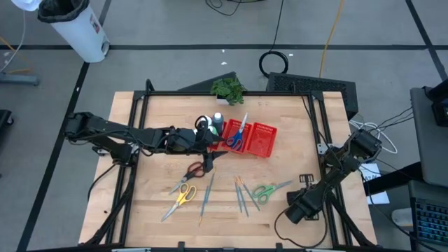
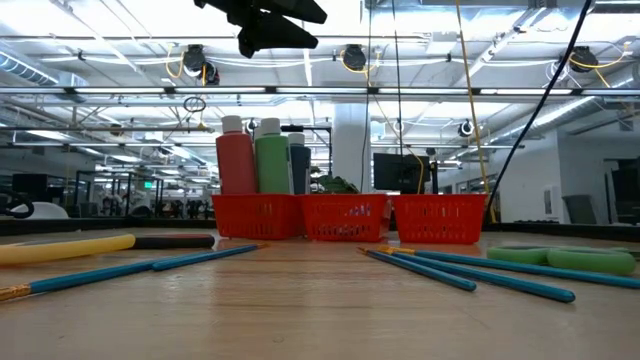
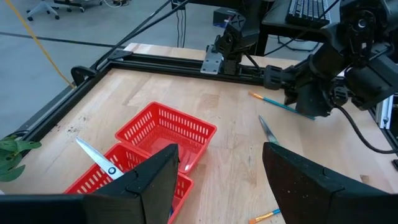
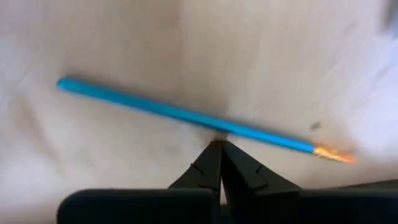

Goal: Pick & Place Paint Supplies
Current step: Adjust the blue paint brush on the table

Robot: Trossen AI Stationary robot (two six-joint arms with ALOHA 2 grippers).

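Observation:
My left gripper (image 1: 208, 155) (image 3: 221, 149) hangs open above the table beside the red mesh tray (image 1: 262, 140), holding nothing; it shows high in the low view (image 2: 265, 20). Paint bottles (image 2: 256, 155) stand upright in the tray's left compartment. Blue-handled scissors (image 1: 236, 138) lie in the middle one. Red scissors (image 1: 196, 169), yellow scissors (image 1: 183, 196), green scissors (image 1: 264, 190) and thin brushes (image 1: 207, 192) (image 1: 242, 193) lie flat on the wood. My right gripper (image 1: 301, 207) (image 4: 217, 146) is shut, low over the table's near right part, with its tips at a blue brush (image 4: 186, 115). My right gripper's shut fingertips (image 4: 211, 155) stand at the edge of the blue brush's shaft (image 4: 221, 129), about its middle, lying across it. The brush lies flat on the table. I cannot tell whether the tips touch it.
A small potted plant (image 1: 227, 88) sits at the far edge, with a keyboard (image 1: 311, 85) off the table's right side. A black frame rail (image 1: 224, 94) runs around the tabletop. Bare wood lies at the table's left (image 1: 140, 203) and right of the tray (image 1: 294, 140).

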